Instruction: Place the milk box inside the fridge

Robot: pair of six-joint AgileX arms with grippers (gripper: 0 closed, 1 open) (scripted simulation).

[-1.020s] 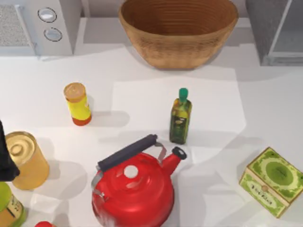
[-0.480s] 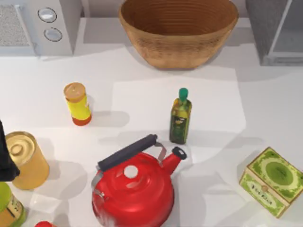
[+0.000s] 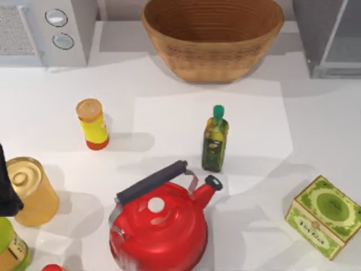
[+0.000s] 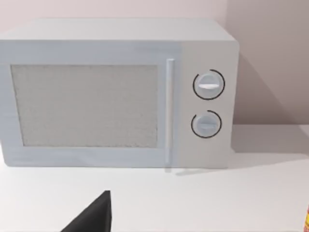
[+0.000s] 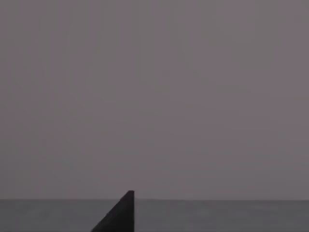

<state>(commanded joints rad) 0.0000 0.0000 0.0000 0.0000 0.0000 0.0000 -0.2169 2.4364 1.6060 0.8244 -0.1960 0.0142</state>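
Observation:
The milk box is out of view. The fridge, a grey cabinet with a paler inner face, stands at the table's far right corner. My left arm is a dark shape at the table's left edge, beside a gold can. A dark wedge of my left gripper points toward the grey appliance with two dials. A dark wedge of my right gripper is set against a plain grey surface.
A wicker basket stands at the back centre, and the dial appliance at the back left. A yellow bottle, a green-capped bottle, a red kettle and a green tea box stand on the table.

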